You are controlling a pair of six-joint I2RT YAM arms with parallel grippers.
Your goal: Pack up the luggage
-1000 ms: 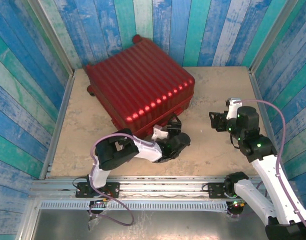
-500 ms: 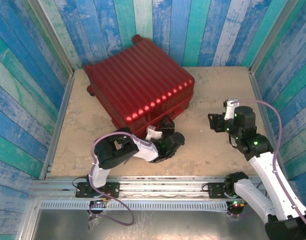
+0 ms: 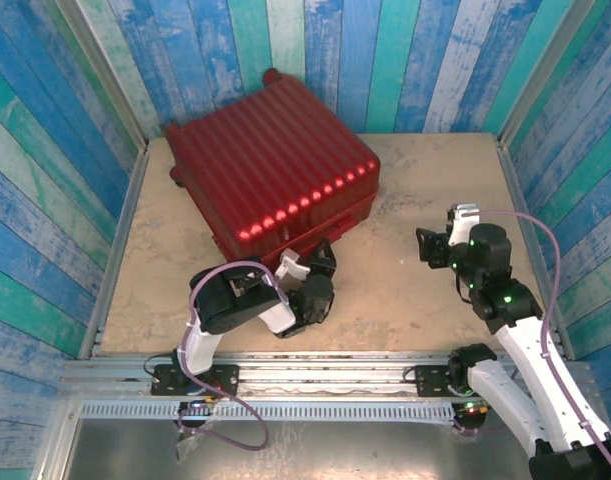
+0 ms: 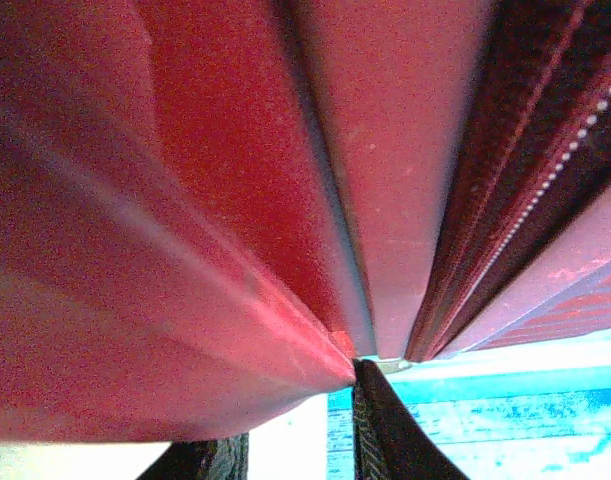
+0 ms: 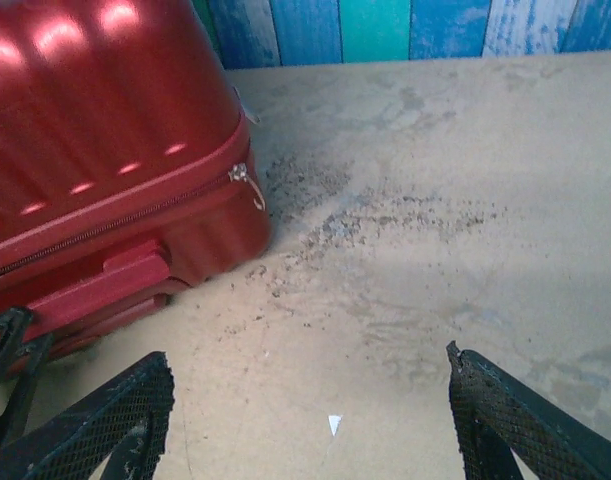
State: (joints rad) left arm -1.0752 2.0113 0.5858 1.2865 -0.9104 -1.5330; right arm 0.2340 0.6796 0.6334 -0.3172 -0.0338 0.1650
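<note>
The luggage (image 3: 275, 170) is a dark-red ribbed suitcase lying closed and flat at the back left of the table. My left gripper (image 3: 320, 258) is pressed against its near side, low by the table. In the left wrist view the red shell (image 4: 185, 200) looms just above the gripper (image 4: 290, 405). The jaws are nearly closed, pinching the shell's edge between them. My right gripper (image 3: 430, 247) hovers open over bare table to the suitcase's right. In the right wrist view that gripper (image 5: 307, 365) faces the luggage's (image 5: 95, 150) zipped corner.
Blue and green plank walls (image 3: 385, 60) close in the table on three sides. Sandy tabletop (image 3: 435, 180) lies bare right of the suitcase. A zip pull (image 5: 253, 190) hangs at the suitcase corner, and a small white scrap (image 5: 333, 424) lies on the table.
The suitcase has slid a little to the left and back. My left gripper has moved left along its near side. The right gripper has barely moved.
</note>
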